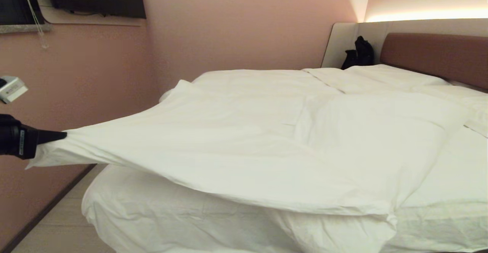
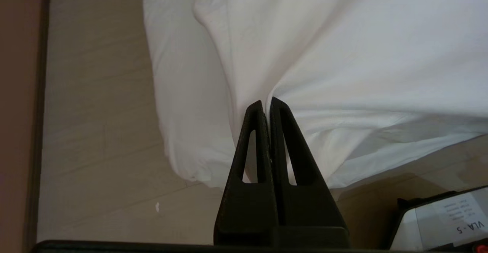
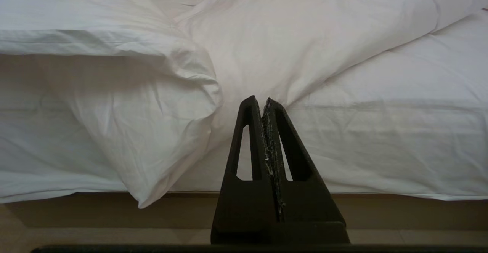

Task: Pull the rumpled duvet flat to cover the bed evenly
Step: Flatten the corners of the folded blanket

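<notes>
The duvet lies diagonally across the bed, one corner drawn taut beyond the bed's left edge, the near right corner folded back. It is judged soft, bulky and light; grip it at corners or hems. The left gripper has its jaws clamped on that corner. The head view and the left wrist view show the pinch; the right wrist view shows the right gripper, jaws closed and empty, at the bed's near edge.

Plain white, unpatterned duvet; same white on the bed sheet and on the pillows. Reddish-brown headboard. Dusty pink wall, warm yellow-white strip of light above. Matte black left gripper, likewise black right gripper with whitish flecks along its inner edges. Pale beige wood-grain floor. Black bag by the headboard.
</notes>
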You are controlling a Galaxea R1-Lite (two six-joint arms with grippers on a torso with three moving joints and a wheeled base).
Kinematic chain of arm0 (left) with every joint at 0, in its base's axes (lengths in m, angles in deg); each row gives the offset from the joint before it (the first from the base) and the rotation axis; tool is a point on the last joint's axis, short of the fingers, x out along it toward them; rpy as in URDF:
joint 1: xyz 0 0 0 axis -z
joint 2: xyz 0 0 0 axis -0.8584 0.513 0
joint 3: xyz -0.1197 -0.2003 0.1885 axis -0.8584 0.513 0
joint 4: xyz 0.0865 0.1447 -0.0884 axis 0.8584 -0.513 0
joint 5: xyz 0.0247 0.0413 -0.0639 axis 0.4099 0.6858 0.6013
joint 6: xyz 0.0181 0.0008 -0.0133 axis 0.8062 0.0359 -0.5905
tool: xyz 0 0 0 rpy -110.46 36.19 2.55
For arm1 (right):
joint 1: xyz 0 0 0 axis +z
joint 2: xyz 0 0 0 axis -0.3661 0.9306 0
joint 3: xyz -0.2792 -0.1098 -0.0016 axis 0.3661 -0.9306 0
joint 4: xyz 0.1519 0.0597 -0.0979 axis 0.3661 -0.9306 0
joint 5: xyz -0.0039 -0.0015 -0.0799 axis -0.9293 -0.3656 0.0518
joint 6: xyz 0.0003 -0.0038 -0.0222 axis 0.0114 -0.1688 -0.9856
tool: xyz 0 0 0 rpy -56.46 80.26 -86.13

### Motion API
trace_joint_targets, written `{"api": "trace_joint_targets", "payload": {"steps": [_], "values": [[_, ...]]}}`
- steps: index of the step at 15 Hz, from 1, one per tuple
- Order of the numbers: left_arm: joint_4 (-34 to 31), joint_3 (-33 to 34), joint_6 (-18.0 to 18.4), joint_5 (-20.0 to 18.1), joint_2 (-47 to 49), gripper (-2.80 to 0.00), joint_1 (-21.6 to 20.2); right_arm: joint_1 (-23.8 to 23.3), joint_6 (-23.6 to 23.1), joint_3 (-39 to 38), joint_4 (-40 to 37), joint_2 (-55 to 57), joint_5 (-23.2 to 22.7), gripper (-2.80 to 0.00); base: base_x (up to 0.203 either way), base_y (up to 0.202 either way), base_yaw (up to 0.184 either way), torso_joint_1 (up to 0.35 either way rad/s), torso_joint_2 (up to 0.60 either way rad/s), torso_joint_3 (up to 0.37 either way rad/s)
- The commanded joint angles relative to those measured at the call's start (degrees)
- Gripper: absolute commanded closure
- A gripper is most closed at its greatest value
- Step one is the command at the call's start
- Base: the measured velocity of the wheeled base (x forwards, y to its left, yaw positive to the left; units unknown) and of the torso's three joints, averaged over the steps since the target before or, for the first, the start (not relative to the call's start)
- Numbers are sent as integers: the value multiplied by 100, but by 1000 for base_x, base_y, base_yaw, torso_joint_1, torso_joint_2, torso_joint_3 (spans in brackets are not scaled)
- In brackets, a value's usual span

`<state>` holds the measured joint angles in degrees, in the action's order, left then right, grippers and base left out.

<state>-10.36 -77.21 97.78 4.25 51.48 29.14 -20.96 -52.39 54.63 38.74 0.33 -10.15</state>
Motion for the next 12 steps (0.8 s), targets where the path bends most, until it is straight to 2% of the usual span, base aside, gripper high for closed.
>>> {"api": "trace_joint_targets", "payload": {"steps": [1,3,5,7,8,12], "values": [[-6,102,-148,4,-200,0,-253,1,-4,0,0,6,-1,0,0,0,0,0,0,0],[-6,127,-406,28,-233,0,-461,1,-4,0,0,6,-1,0,0,0,0,0,0,0],[-4,130,-419,31,-234,0,-468,1,-4,0,0,6,-1,0,0,0,0,0,0,0],[4,159,-1029,38,-241,0,-777,1,-4,0,0,6,-1,0,0,0,0,0,0,0],[12,171,-1175,39,-251,0,-868,1,-4,0,0,6,-1,0,0,0,0,0,0,0],[56,266,-1316,47,-272,0,-1276,1,2,0,0,6,-1,0,0,0,0,0,0,0]]}}
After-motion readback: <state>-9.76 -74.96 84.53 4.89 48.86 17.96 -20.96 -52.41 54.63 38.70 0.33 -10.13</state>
